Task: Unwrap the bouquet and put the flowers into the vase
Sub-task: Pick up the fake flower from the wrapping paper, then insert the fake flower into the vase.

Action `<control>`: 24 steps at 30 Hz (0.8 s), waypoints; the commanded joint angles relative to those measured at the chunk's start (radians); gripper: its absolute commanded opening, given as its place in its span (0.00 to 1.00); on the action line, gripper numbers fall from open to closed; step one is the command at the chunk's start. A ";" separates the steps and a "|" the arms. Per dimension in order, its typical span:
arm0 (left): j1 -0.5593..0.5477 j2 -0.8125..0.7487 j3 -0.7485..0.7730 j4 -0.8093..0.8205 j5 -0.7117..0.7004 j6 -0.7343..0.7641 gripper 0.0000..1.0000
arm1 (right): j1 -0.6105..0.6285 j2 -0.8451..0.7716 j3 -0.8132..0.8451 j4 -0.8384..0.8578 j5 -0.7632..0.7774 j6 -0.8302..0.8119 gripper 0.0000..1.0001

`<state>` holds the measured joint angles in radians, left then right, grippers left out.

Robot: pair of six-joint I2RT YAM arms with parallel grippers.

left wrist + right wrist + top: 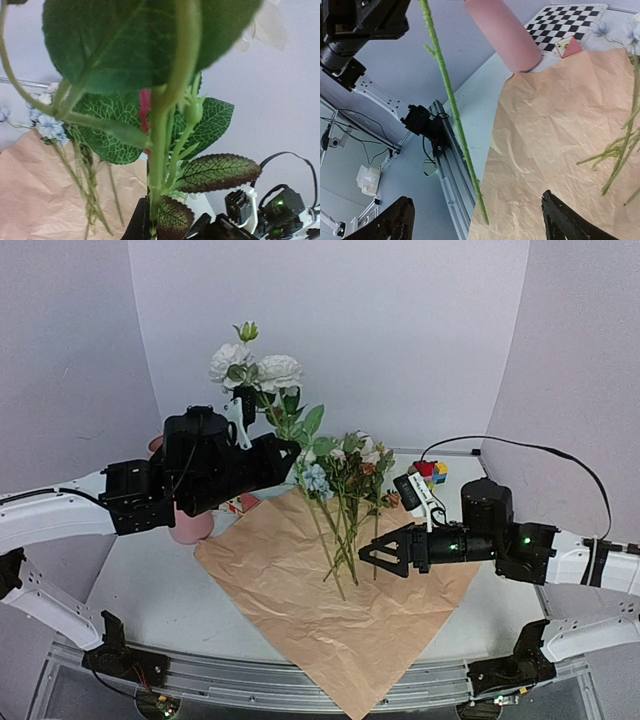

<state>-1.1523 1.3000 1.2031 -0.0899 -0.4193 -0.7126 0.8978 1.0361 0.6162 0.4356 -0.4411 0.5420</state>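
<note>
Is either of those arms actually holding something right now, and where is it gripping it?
The left gripper holds a white flower by the upper part of its green stem. The right gripper is open and holds nothing.

Pink vase (505,35), tan paper (300,590), white blooms (278,370), green stem (445,85), pale blue flower (316,480), black-and-white checkerboard (565,22), multicoloured block (432,473)

My left gripper (246,405) pinches a white-flowered stem (262,390) upright at eleven o'clock. The remaining flowers (345,490) lie on the kraft paper (300,585), blooms toward twelve. My right gripper (385,555) hangs spread just at their three o'clock. The pink vase (190,528) stands at nine.
</note>
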 commanded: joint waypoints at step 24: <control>0.020 -0.116 0.643 0.074 -0.677 1.120 0.00 | 0.005 -0.133 -0.048 -0.133 0.197 -0.045 0.89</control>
<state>-1.1347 1.1697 1.8163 -0.1886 -1.0399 0.1546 0.8978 0.9043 0.5446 0.3013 -0.2494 0.5100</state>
